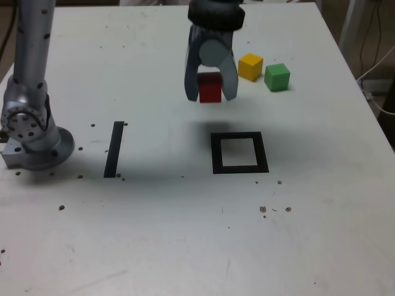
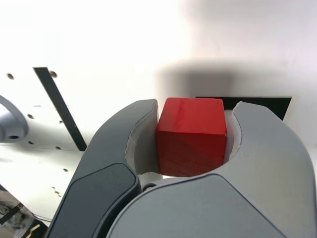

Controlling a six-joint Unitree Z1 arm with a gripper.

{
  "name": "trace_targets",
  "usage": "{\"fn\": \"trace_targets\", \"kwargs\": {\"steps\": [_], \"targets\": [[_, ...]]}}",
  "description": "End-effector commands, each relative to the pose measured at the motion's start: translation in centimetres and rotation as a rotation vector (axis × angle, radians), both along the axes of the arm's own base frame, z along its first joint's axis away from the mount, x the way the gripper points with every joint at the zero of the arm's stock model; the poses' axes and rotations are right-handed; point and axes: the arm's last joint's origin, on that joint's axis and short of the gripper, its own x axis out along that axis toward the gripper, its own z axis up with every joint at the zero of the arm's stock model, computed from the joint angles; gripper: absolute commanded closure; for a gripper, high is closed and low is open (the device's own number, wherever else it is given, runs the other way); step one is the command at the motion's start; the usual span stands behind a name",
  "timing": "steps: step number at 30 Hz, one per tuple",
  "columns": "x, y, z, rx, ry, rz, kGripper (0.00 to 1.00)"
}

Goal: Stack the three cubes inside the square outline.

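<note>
Below, pale tabletop [image 1: 142, 234] bears a black strip [image 1: 114, 150].

This looks like a lab or workshop: a robot arm [image 1: 213, 49] works over a white table [image 1: 154, 234] dotted with small holes (some look rather worn), with black tape [image 1: 115, 150] on the table and loose cables [image 1: 370, 89] beside it.

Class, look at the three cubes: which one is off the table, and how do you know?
The red cube. It is gripped between the gripper's jaws, above its shadow, while the yellow and green cubes rest on the table.
</note>
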Motion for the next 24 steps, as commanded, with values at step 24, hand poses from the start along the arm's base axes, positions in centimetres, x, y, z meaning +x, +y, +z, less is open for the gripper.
{"fn": "trace_targets", "kwargs": {"steps": [24], "targets": [[3.1, -8.0, -3.6, -0.009, -0.011, -0.078, 0.73]]}}
